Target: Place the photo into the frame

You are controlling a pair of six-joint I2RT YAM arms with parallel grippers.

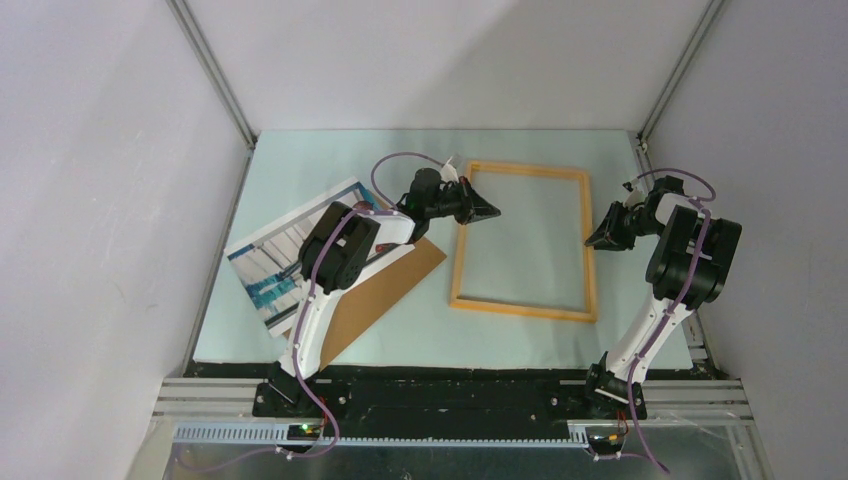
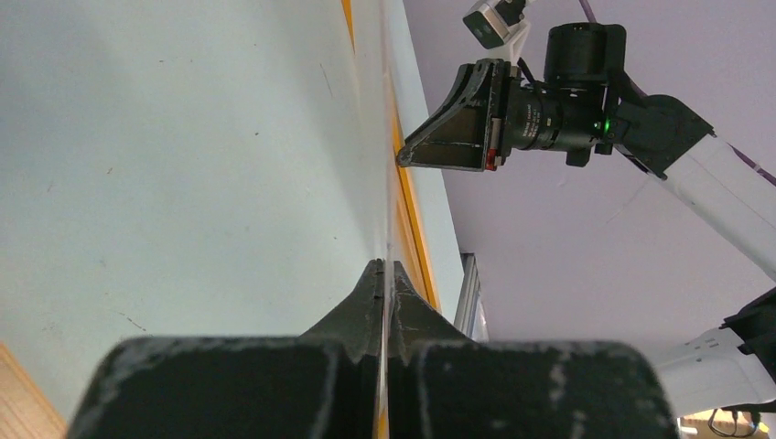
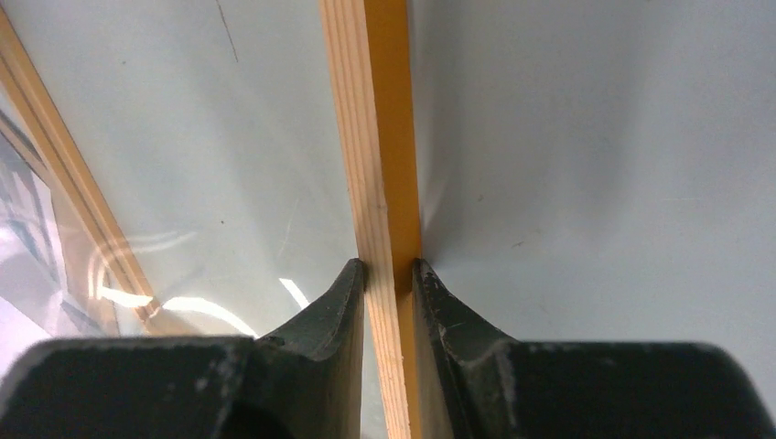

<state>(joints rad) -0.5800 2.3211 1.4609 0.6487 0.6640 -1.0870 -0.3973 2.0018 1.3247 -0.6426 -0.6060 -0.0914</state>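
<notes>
Thin orange-yellow wooden picture frame (image 1: 520,308) flat just right of the tabletop's middle, right bar pinched in right gripper (image 1: 596,238). Left gripper (image 1: 490,211) pressed together on edge of thin clear sheet, by left bar. White-bordered paper photo (image 1: 270,265) by left edge, on brown board (image 1: 385,290). Might drag or tip frame if tugged crooked.

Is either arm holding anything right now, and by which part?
The right gripper pinches the frame by its right side rail, with the wood between its jaws. The left gripper is shut, gripping a thin clear sheet by its edge.
</notes>
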